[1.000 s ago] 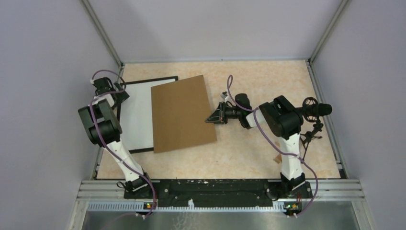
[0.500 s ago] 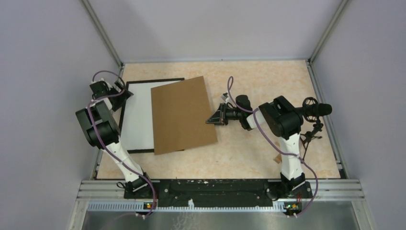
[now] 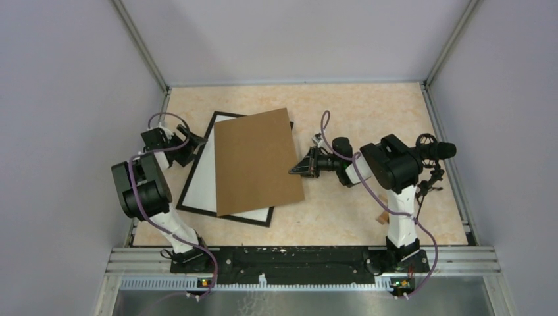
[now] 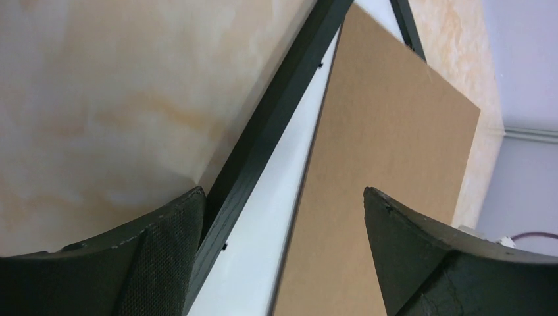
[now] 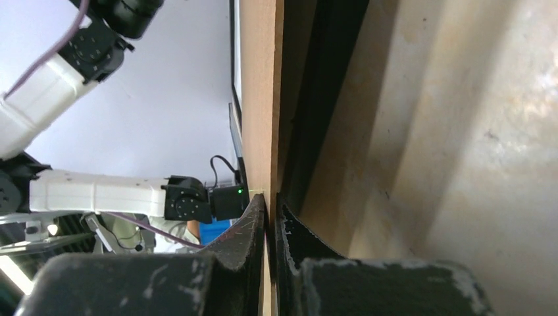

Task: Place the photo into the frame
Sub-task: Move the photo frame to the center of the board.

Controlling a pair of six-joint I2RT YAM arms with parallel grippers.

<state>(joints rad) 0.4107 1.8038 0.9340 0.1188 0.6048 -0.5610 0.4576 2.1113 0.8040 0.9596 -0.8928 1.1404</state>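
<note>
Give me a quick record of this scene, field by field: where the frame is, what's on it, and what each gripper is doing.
frame: black-bordered, flat on the table, white inside showing
brown board: lies across the frame, overhanging its right side
left gripper: open, straddling the frame's left edge
right gripper: shut on the brown board's right edge

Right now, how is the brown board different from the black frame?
The brown board is plain brown; the black frame is white with a thin dark border. The brown board lies on top, the black frame underneath. The right gripper pinches the brown board, not the black frame. Both are flat rectangles.
</note>
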